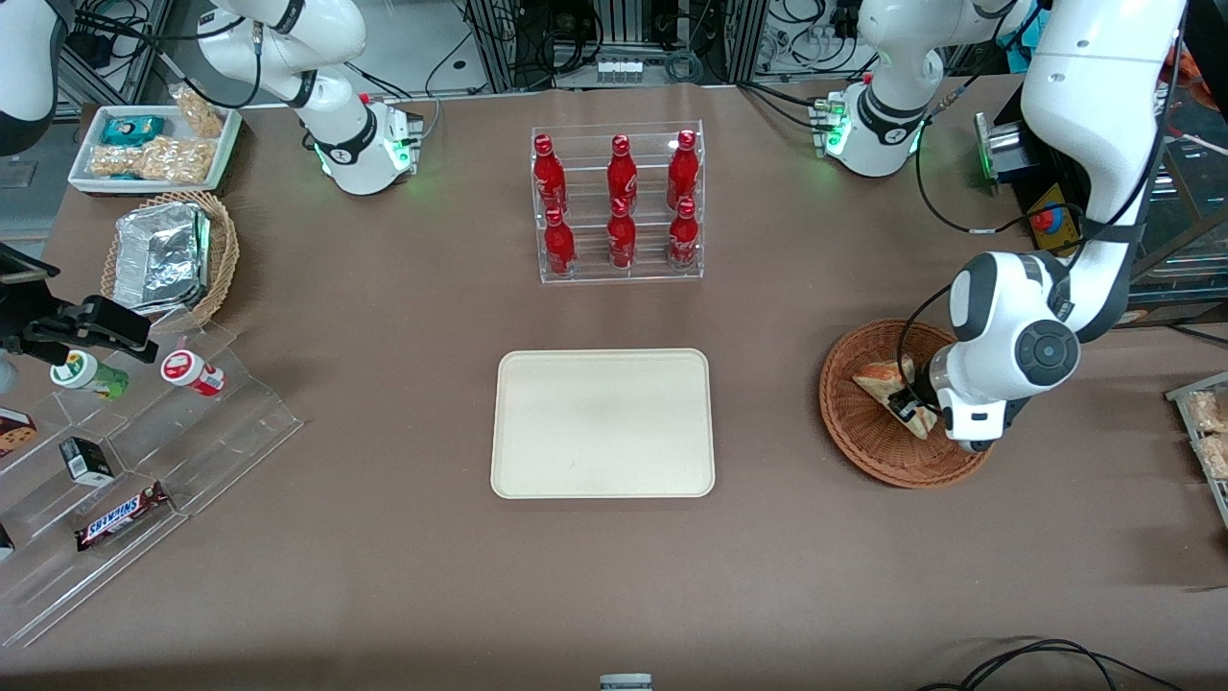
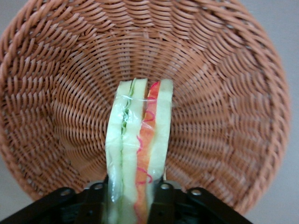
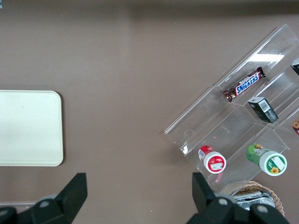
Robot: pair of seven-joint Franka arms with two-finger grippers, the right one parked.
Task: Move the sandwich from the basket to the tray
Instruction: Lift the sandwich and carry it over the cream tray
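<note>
Gripping looks to be the step in hand: the small triangular sandwich (image 2: pixel 138 149) of pale white bread, with orange-red and green filling showing along its edge, stands on edge between my left gripper's (image 2: pixel 133 196) two black fingers (image 2: pixel 162 198), which are clenched against its two bread faces. From the front I see the same wedge (image 1: pixel 887 384) still inside the round, reddish-brown woven wicker basket (image 1: pixel 854 437), with the gripper (image 1: pixel 907 408) down in the bowl over it. Whether the sandwich rests on the weave or already hangs clear of it, I cannot tell.

As I judge it, the grasp is made and the carry has not begun. Next I need a straight lift until the wedge clears the basket's rim, then a sideways run toward the parked arm's end of the table, where the flat cream-coloured rectangular tray (image 1: pixel 602 485) with rounded corners lies well apart from the basket. The soft bread calls for a gentle squeeze and a low release.
</note>
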